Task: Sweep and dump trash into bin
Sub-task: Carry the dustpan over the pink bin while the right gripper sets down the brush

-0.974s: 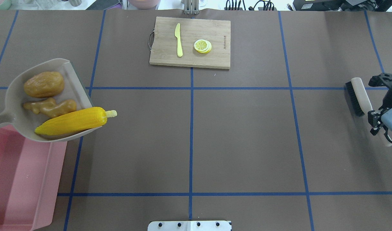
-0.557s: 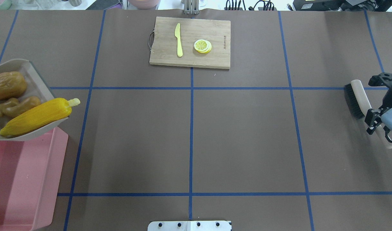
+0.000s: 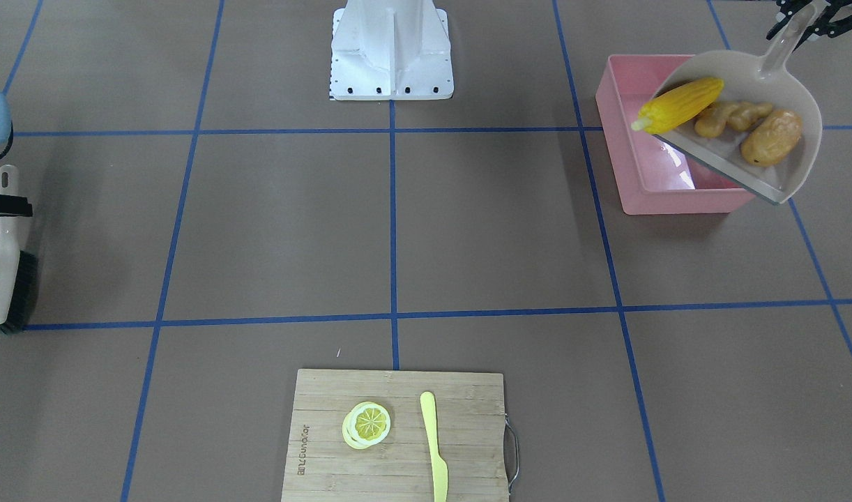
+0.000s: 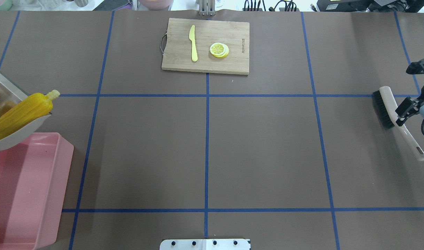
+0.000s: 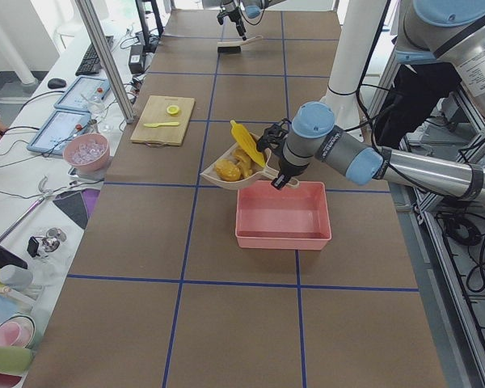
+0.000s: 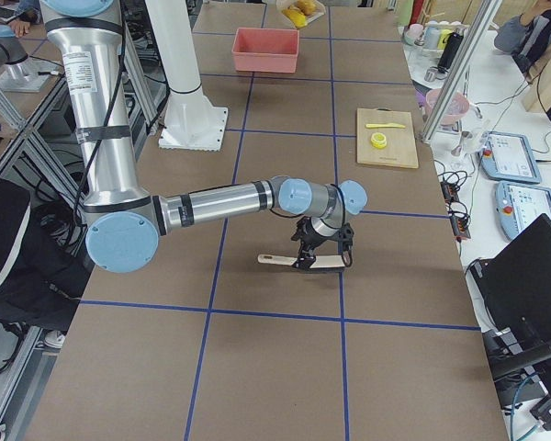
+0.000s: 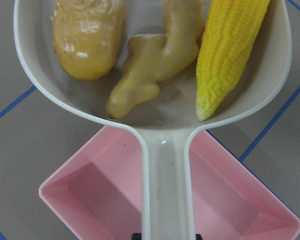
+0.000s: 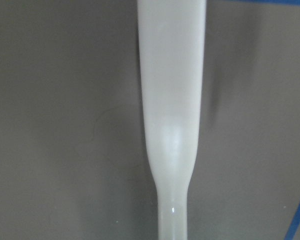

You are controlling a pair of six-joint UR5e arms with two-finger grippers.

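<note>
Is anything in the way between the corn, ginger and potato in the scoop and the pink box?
Nothing visible. The dustpan holds the corn, ginger and potato over the open, empty pink box. No lid covers it.

cutting board (image 4: 205, 46): far centre of table | yellow knife (image 4: 193, 43) and lemon slice (image 4: 219, 50): on board, knife left | brush (image 4: 396, 119): lies far right

Three toy foods (image 7: 155, 65) — one dustpan (image 3: 781, 174), one bin (image 3: 635, 139), perhaps two lemon slices (image 3: 367, 424).
</note>
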